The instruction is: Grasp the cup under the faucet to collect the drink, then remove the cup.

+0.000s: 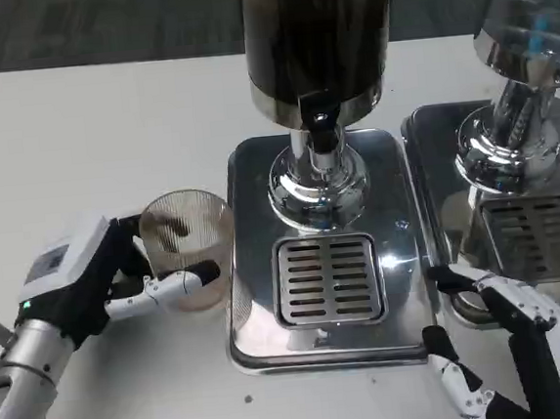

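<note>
The left robot hand (90, 280) holds the cup (187, 247), a clear ribbed plastic one standing upright on the white bench (87, 138). One finger wraps across the near side of the cup low down, and others show dark through the clear wall on the far side, so the cup sits clasped between them. The cup stands just beside the left edge of the drink machine's shiny metal base (247, 173), touching it or almost so; I cannot tell which. It is not under the faucet (320, 132), which hangs from the dark drink tank (318, 30) above the middle of the base. Below and in front of the faucet lies the slotted drip grate (327, 280), with nothing standing on it.

The right robot hand (508, 346) sits low at the near right corner of the base, holding nothing, its fingers spread wide apart. One finger lies along the gap between this base and the second machine (519, 140) to the right; another points toward the front edge of the base. The second machine has its own shiny post and grate
</note>
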Controlling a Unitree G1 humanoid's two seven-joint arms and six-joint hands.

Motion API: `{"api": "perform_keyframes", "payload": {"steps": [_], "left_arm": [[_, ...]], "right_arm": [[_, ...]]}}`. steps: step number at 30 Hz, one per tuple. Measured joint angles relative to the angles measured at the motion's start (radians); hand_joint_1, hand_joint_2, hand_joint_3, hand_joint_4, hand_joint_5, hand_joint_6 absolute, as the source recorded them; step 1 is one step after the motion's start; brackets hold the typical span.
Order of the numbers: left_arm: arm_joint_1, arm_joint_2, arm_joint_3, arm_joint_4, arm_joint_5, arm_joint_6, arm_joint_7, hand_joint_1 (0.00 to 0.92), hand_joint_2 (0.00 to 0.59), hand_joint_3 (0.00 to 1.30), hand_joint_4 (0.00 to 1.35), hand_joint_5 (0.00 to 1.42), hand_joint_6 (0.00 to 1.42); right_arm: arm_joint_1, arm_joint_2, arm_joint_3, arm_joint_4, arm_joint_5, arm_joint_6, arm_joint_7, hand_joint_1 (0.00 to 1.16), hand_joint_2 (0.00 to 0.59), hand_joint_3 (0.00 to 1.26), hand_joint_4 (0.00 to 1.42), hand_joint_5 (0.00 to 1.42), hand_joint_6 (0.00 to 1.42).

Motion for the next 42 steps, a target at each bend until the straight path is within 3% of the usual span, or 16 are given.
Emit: {"api": "perform_keyframes", "payload": {"steps": [11, 18, 31, 42], "left_arm": [[0.011, -0.005, 0.0, 0.0, 0.003, -0.001, 0.048, 0.23, 0.168, 0.56, 0.65, 0.92, 1.14], [0.038, -0.003, 0.0, -0.005, 0.006, -0.007, 0.102, 0.23, 0.169, 0.56, 0.66, 0.92, 1.14], [0.095, 0.045, 0.016, -0.081, 0.012, -0.045, 0.19, 0.218, 0.172, 0.56, 0.66, 0.92, 1.14], [0.114, 0.036, 0.029, -0.181, 0.014, -0.073, 0.193, 0.216, 0.173, 0.56, 0.66, 0.92, 1.15]], "right_arm": [[-0.001, 0.001, 0.0, -0.001, 0.002, 0.0, 0.006, 0.41, 0.408, 0.38, 0.44, 0.36, 0.33], [-0.016, 0.001, 0.002, 0.007, 0.016, -0.006, 0.006, 0.42, 0.418, 0.38, 0.44, 0.37, 0.33], [-0.032, 0.002, 0.011, 0.021, 0.024, -0.015, 0.006, 0.43, 0.42, 0.38, 0.44, 0.37, 0.31], [-0.028, 0.004, 0.014, 0.021, 0.036, -0.015, 0.006, 0.44, 0.42, 0.38, 0.44, 0.37, 0.29]]}}
